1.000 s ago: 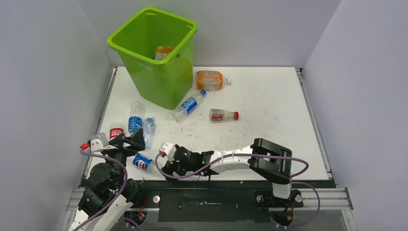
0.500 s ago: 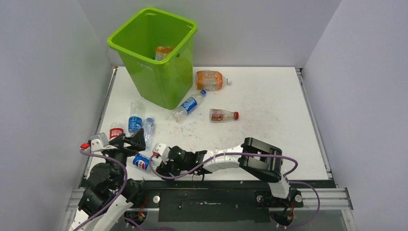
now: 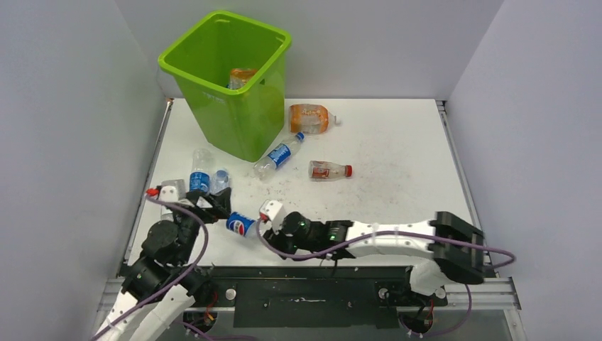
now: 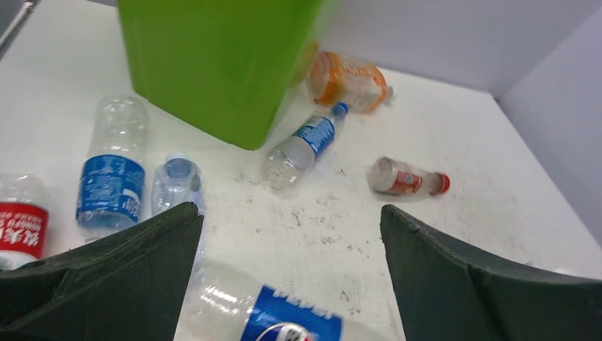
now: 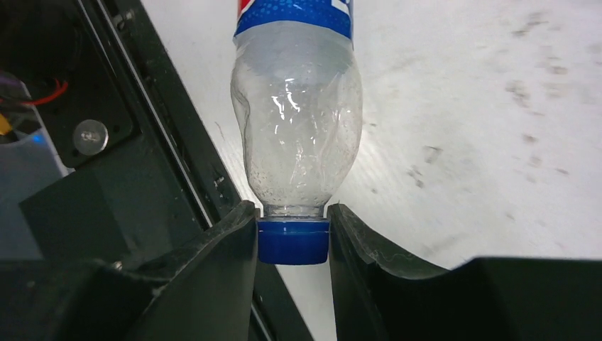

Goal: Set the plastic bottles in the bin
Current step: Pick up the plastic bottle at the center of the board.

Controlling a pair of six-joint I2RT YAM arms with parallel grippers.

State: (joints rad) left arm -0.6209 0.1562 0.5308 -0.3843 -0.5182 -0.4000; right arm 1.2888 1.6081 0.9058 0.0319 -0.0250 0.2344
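A clear bottle with a blue Pepsi label [image 5: 297, 142] is held up close to the near edge of the table, and my right gripper [image 5: 293, 240] is shut on its blue cap. From above, that bottle [image 3: 243, 224] sits between my right gripper [image 3: 261, 229] and my left gripper [image 3: 213, 206]. My left gripper [image 4: 287, 213] is open just above it, with nothing between its fingers. The lime-green bin [image 3: 227, 78] stands at the far left with an orange bottle [image 3: 241, 77] inside. Loose bottles lie on the table: an orange one [image 3: 311, 118], a blue-labelled one [image 3: 278, 156] and a small red-capped one [image 3: 328, 170].
Left of the bin's base lie a blue-labelled bottle [image 4: 113, 170], a small clear bottle [image 4: 176, 186] and a red-labelled bottle [image 4: 21, 227]. The black base rail [image 5: 142, 142] runs right beside the held bottle. Grey walls close the table on three sides.
My right gripper has closed on the Pepsi bottle's cap and drawn the bottle right and away from the near edge. My left arm has moved forward and right.
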